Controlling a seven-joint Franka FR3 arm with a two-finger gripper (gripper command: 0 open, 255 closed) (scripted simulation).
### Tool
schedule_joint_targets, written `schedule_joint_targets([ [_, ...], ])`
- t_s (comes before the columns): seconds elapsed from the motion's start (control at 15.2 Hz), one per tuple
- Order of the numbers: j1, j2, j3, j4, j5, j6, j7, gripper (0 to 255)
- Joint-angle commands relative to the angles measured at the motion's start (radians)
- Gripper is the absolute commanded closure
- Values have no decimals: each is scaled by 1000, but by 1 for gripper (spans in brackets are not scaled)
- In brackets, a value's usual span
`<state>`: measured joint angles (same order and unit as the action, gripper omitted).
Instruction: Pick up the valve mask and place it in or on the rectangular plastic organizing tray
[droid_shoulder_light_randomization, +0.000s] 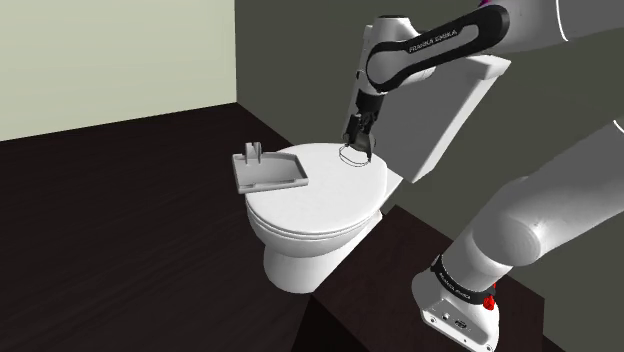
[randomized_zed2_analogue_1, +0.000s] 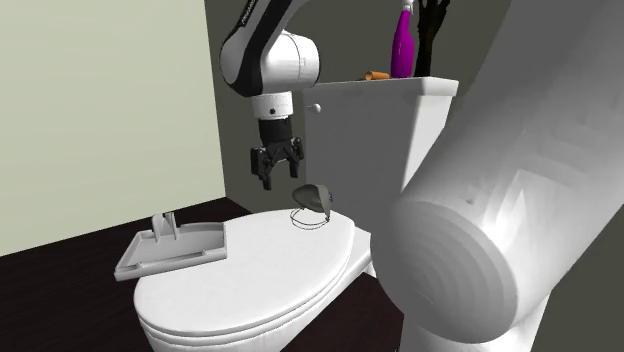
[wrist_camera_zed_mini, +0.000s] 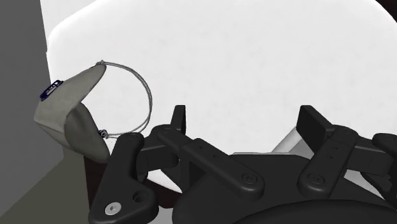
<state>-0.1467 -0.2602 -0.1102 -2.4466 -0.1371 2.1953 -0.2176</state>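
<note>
The gripper (randomized_zed2_analogue_1: 277, 170) is hovering with its 2 fingers spread apart and is holding nothing. It is hanging just above the valve mask (randomized_zed2_analogue_1: 315, 197) and a little to one side of it. The mask, a grey cup with a thin strap loop (randomized_zed2_analogue_1: 305, 220) lying in front of it, is sitting at the back of the closed toilet lid (randomized_zed2_analogue_1: 260, 275), near the tank (randomized_zed2_analogue_1: 370, 130). The fingers are probably standing wide so that they can straddle the cup on the way down. The tray (randomized_zed2_analogue_1: 175, 250) is resting on the far part of the same lid, well apart from the mask, so the carry is likely to be a short pass across the lid.

The second exterior view is showing clear air between the fingertips and the mask. In the shoulder view the gripper (droid_shoulder_light_randomization: 358, 138) is overlapping the mask (droid_shoulder_light_randomization: 352, 155), which is making height hard to judge, though the tray (droid_shoulder_light_randomization: 270, 172) is showing its upright dividers. In the wrist view the mask (wrist_camera_zed_mini: 70, 111) is lying outside the gripper (wrist_camera_zed_mini: 245, 121), not between the fingers, so a sideways correction seems needed.
</note>
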Motion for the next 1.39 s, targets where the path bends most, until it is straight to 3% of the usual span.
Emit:
schedule_joint_targets([
  [0.0,-11,76,-16,24,-1,52,-8,0],
  [0.92,-111,597,-84,323,89,261,-118,0],
  [1.32,-127,674,-79,340,104,319,-130,0],
])
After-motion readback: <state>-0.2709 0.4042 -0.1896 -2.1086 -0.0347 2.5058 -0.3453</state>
